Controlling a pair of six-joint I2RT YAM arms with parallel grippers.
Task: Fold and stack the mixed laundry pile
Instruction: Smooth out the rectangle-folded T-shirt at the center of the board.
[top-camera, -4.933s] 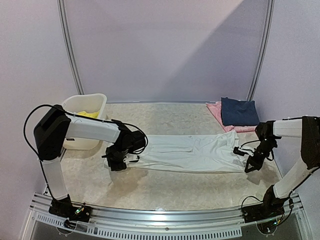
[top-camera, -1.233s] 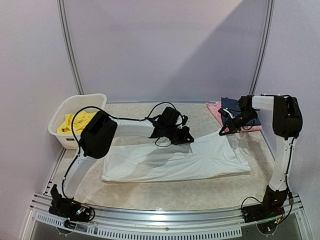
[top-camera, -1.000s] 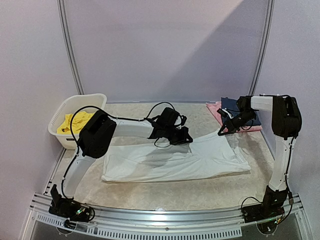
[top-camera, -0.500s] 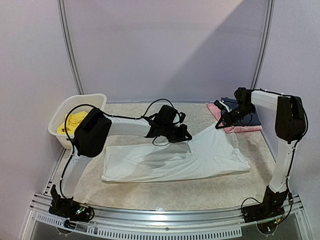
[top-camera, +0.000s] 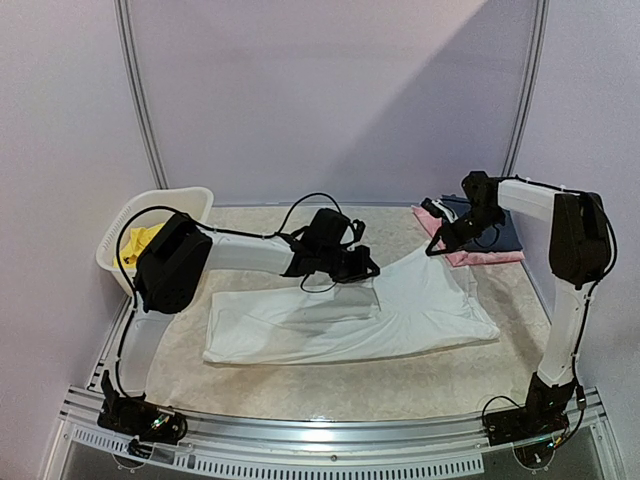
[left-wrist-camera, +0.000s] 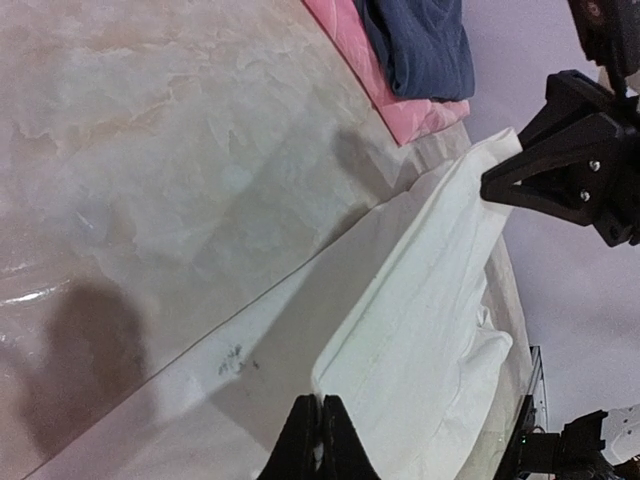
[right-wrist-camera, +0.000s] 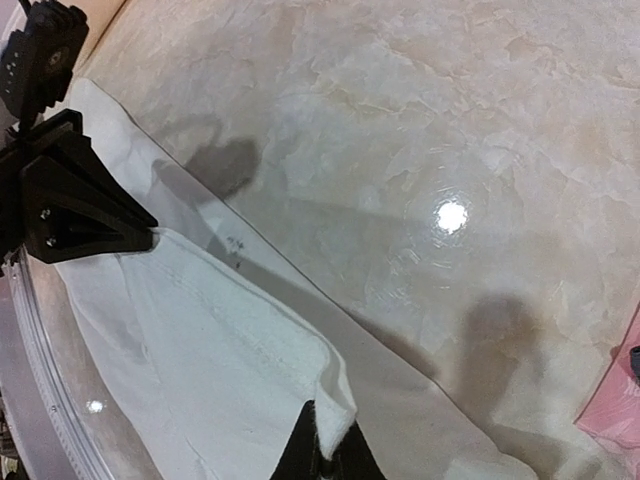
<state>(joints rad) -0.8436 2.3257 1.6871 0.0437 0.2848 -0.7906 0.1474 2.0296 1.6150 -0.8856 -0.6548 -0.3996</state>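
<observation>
On the tabletop (top-camera: 330, 390) lies the white T-shirt (top-camera: 330, 325), spread out wide and flat. The edge of its upper layer is lifted up in the air by both hands.

The step looks like a fold: lay the upper layer's edge out along the far edge. To do it well, both hands should move together, at the same height and the same speed. The cloth between them should stay tight, so it does not sag or bunch up. The lifted edge should come down right along the far edge, and only then should the hands let go. If one hand goes faster, the fold will likely come out crooked.

The left hand (top-camera: 368, 272) is pressed together, pinching the edge of the shirt's upper layer near its middle. The right hand (top-camera: 433, 249) is pressed together too, pinching the same edge further to the right. Each wrist view shows white cloth caught between the fingertips.

The yellow shorts (top-camera: 133, 243) wait in the white basket (top-camera: 190, 197) at the far left. A pink cloth (top-camera: 470, 257) and a blue cloth (top-camera: 500, 235) lie folded at the far right.
</observation>
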